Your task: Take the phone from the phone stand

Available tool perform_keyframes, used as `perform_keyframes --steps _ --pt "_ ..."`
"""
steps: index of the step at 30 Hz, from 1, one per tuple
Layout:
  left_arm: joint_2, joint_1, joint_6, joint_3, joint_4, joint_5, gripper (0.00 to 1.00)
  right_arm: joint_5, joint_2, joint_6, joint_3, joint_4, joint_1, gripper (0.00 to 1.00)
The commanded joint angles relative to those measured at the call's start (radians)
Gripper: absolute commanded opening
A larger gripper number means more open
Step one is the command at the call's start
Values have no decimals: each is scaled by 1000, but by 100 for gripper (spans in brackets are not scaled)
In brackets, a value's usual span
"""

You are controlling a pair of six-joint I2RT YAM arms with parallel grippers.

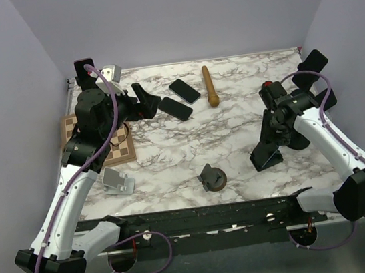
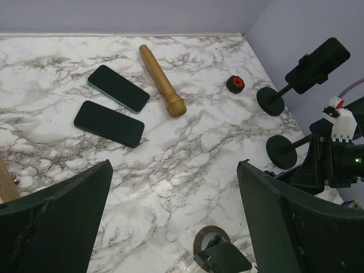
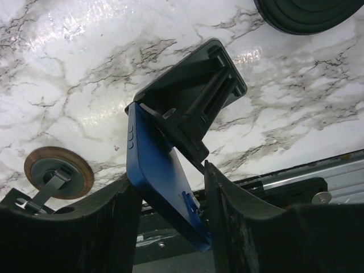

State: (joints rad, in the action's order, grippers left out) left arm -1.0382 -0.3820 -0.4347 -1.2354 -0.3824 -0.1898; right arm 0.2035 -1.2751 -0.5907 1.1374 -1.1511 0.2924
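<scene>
Phone (image 3: 159,182): blue, on the black phone stand (image 3: 193,96) at the near right part of the table (image 1: 171,151), directly under the right arm's wrist.
Phone, long axis: in the right wrist view it runs from upper left, at the stand, down to lower right towards the camera. It is tilted, not flat on the table.
Phone, visible sides: one broad blue face and a long edge carrying side buttons. Which face this is I cannot tell.
Phone–stand contact: the upper part touches the stand's frame; the lower end juts out clear of it.
Right gripper (image 3: 168,190): about half open, one finger either side of the phone's lower end and both very close to it. Whether they actually clamp it cannot be told.
Left gripper (image 2: 173,170): spread fully wide and holding nothing, up over the far left of the table.
Other items: two dark phones (image 1: 184,90) (image 1: 175,108) lying flat side by side at the far centre, with a wooden rod (image 1: 210,86) just beside them.
Near centre: a small round-based stand (image 1: 213,178), well apart from the phone stand.
</scene>
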Motion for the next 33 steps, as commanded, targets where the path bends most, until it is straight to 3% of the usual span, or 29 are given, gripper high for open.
perform_keyframes --steps 1,7,13,18,33 --pt "-3 -4 -4 13 30 -25 98 -26 21 -12 -3 -20 -6 50" --pt "-9 -3 -6 14 29 -27 99 -14 39 8 38 -25 -6 39" --pt "-15 -3 -9 15 31 -31 99 -4 65 21 51 -20 -6 15" --pt "-19 -4 -10 15 31 -32 99 -9 60 33 84 -29 -6 4" --pt "-20 -4 -12 16 31 -31 99 -120 -4 94 154 77 -5 1"
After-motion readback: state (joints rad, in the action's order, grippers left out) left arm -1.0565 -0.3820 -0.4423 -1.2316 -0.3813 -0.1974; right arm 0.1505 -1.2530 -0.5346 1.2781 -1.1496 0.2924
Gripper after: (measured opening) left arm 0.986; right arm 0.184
